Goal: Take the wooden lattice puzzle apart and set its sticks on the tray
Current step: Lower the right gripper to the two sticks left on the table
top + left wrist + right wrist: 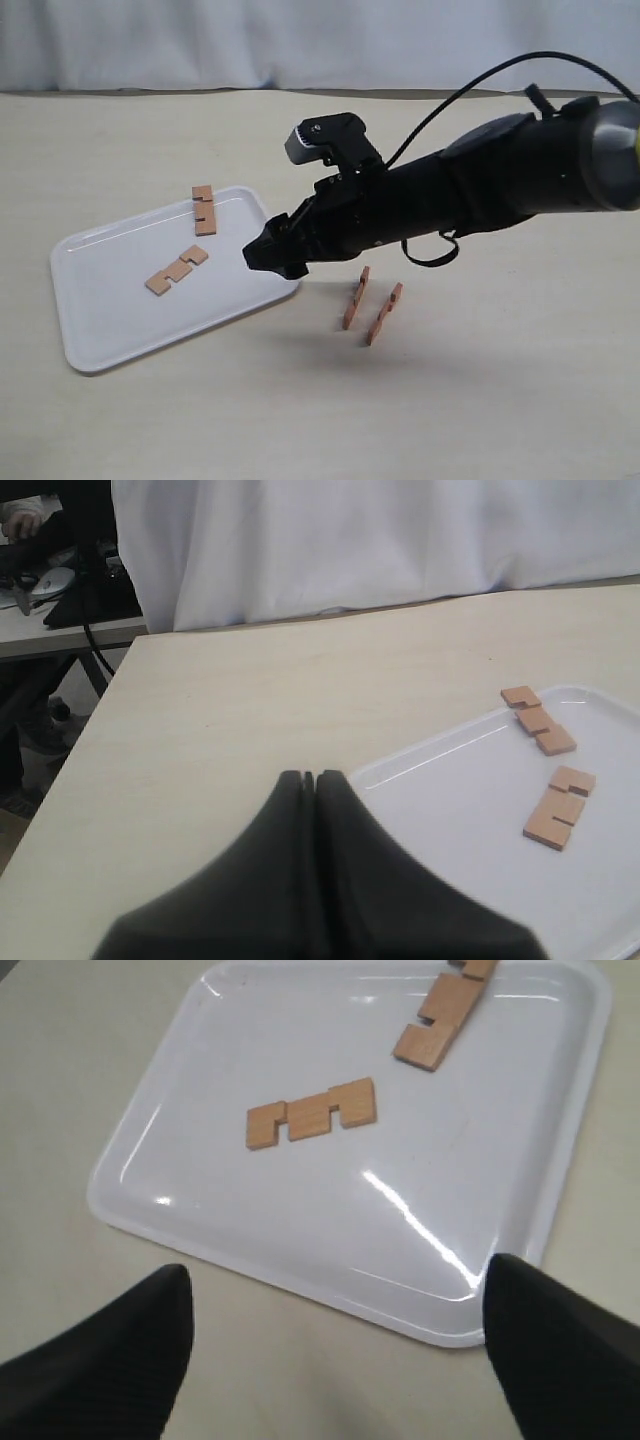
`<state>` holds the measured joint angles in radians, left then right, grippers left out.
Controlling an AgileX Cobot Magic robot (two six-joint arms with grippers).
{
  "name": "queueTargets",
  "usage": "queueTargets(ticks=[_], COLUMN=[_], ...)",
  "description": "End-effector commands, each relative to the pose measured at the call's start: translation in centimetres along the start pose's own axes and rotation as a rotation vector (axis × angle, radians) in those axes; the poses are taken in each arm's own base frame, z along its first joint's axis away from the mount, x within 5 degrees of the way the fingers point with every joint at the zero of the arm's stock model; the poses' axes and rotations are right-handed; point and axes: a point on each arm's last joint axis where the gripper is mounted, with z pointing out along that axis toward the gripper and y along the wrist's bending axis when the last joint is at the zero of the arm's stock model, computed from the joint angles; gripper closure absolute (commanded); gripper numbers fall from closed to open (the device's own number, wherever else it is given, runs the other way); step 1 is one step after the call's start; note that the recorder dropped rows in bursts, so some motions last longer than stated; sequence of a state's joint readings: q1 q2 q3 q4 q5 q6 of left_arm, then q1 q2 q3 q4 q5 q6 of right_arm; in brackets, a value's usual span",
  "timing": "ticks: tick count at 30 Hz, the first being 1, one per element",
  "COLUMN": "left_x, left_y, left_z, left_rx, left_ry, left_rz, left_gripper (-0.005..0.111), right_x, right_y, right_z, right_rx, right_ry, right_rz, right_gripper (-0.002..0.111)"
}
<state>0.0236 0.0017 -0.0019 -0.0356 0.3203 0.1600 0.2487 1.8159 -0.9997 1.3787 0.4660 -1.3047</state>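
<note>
While the right arm (480,190) reaches in from the right of the scene, the right gripper (272,255) hangs low over the right end of the tray (110,300). Its fingers (120,1360) stand wide apart with nothing between them; in the right wrist view only the tray's near rim and a strip of bench (480,400) show in the gap.

The wooden lattice puzzle is apart, lying as four separate sticks. Two of them are flat on the tray: one (177,270) rests near the middle of the white floor, its notches along one edge, and the other (204,209) sits at the far right corner, its far end poking over the rim. These two are well apart from each other.

The remaining two sticks (356,297) (385,313) are on the bench to the right of the tray, below the arm. They stand on edge side by side, roughly parallel, near each other but not touching.

Seen from the left wrist view, the left gripper (310,778) has its fingers pressed together and holds nothing. It sits over bare bench just beside a corner of the tray — apart from every stick
</note>
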Motion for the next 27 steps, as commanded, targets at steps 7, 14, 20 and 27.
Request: queueTargets(ticks=[7,14,20,27], left_x=[0.0,0.0,0.0,0.0], left_y=[0.0,0.0,0.0,0.0], left_z=[0.0,0.0,0.0,0.0], left_rx=[0.001,0.001,0.001,0.001], left_ry=[-0.011,-0.011,-0.011,-0.011], left_rz=[-0.002,-0.002,-0.002,-0.002], left_gripper=[0.107,0.107,0.107,0.107], right_x=[-1.4,1.1,2.4,4.8], right_y=[0.3,-0.8,-2.7,-4.5], right_z=[-4.6,-4.7,-3.8,-1.3], right_rx=[0.196,0.266,0.417,0.511], right_ry=[0.023,0.288,0.339,0.408], right_rz=[-0.156,-0.308,-0.134,0.173], right_gripper=[0.033,0.033,0.033,0.043])
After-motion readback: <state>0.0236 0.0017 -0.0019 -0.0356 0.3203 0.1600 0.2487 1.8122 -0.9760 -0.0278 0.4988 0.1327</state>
